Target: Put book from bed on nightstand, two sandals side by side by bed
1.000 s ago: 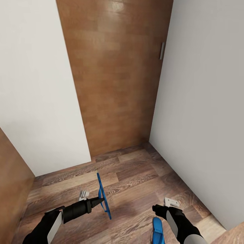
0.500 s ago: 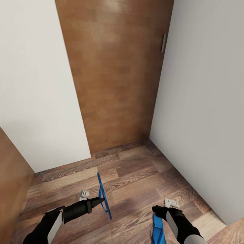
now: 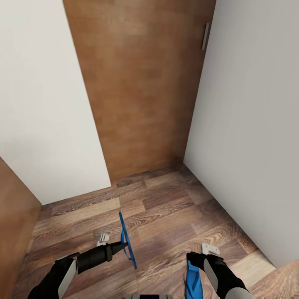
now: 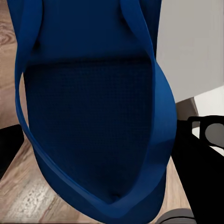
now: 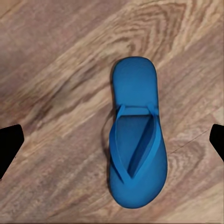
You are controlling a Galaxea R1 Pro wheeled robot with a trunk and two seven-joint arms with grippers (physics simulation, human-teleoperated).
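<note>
- Setting: a corner of the bedroom, with white walls [image 3: 41, 104], a brown wooden door [image 3: 141, 83] at the far side, and a wood-plank floor [image 3: 166, 207]. A small grey handle [image 3: 205, 36] sat at the door's upper right edge.
- Left gripper [image 3: 123, 246]: dark, pointing right across the near left of the head view, its fingers closed on a sandal.
- Held sandal [image 3: 126, 238]: bright blue, carried on edge above the floor so it appeared as a thin upright strip; in the left wrist view its sole and thong straps [image 4: 93, 116] sat close to the lens.
- Right gripper [image 3: 198, 256]: near right, hovering over the floor; the right wrist view showed its two dark fingertips [image 5: 9, 147] spread wide, holding nothing.
- Second sandal [image 5: 135, 135]: bright blue, lying flat on the floor with straps up, directly beneath the right gripper; partly visible at [image 3: 193, 280].
- Markings: no brand, label or writing was legible on either sandal or on the door.
</note>
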